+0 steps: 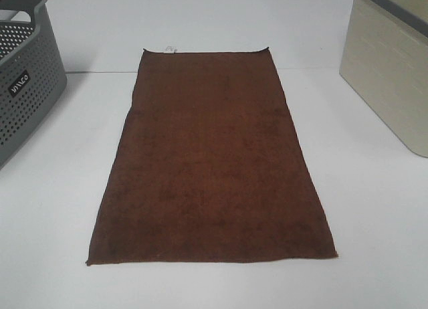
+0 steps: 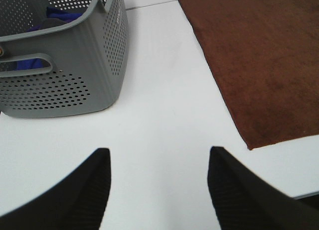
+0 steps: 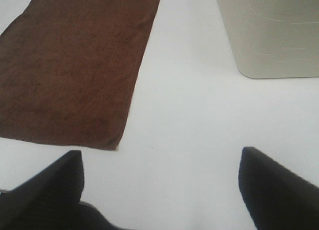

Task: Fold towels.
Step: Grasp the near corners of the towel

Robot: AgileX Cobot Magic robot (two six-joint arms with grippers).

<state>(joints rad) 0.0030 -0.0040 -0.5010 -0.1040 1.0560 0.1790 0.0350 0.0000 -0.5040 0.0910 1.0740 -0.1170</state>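
Note:
One dark reddish-brown towel [image 1: 210,162] lies spread flat on the white table, long side running away from me, with a small white tag [image 1: 168,49] at its far short edge. Neither gripper shows in the exterior high view. In the left wrist view my left gripper [image 2: 157,182] is open and empty above bare table, with the towel's near left corner [image 2: 259,80] off to one side. In the right wrist view my right gripper [image 3: 162,182] is open and empty above bare table, close to the towel's near right corner [image 3: 75,70].
A grey perforated basket [image 1: 23,75] stands at the left; the left wrist view shows blue cloth [image 2: 62,16] inside it. A beige bin [image 1: 391,68] stands at the right and shows in the right wrist view [image 3: 271,36]. White table [image 1: 374,222] surrounds the towel.

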